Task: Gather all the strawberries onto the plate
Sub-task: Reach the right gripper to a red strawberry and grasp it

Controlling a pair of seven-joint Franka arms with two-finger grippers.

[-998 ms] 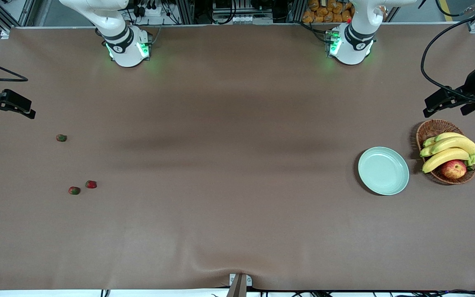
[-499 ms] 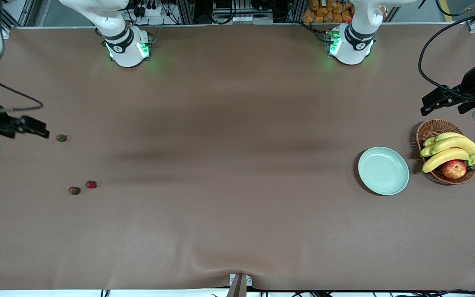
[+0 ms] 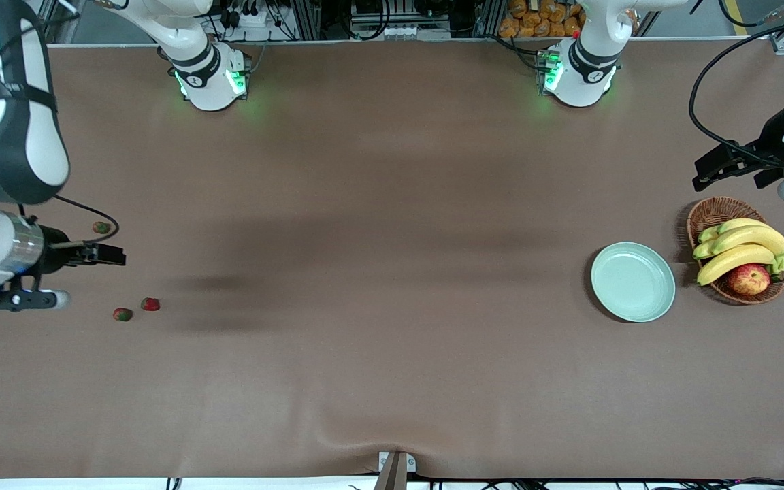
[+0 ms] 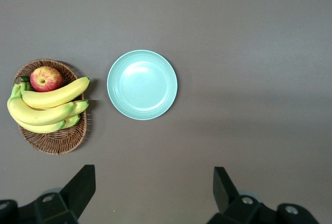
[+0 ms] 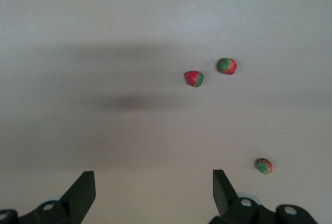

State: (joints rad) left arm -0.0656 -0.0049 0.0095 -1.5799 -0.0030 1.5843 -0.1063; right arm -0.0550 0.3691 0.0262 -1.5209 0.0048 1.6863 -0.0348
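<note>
Strawberries lie loose on the brown table (image 3: 392,354) toward my right arm's end, three of them: a duller, greener strawberry (image 3: 101,227) sits farther from the front camera, and a pair rests nearer to it, one strawberry (image 3: 150,304) just beside the other strawberry (image 3: 122,314) without touching; in my right wrist view all three show on bare cloth, the pair close together (image 5: 194,79) (image 5: 226,66) and the third apart (image 5: 263,166); my right gripper (image 3: 111,257) hangs in the air over the cloth between the greener berry and the pair, its jaws spread wide and holding nothing, the two dark fingers (image 5: 83,189) standing well apart in my own wrist view; the plate (image 3: 633,282), pale mint-green and bare, lies toward my left arm's end, well apart from every berry, just beside a wicker basket (image 3: 712,212) that holds bananas (image 3: 739,248) and an apple (image 3: 749,279); my left gripper (image 3: 708,170) waits in the air over the cloth near the basket, jaws likewise wide apart and gripping nothing, with the plate (image 4: 142,84) and basket (image 4: 54,140) both in its wrist view.
</note>
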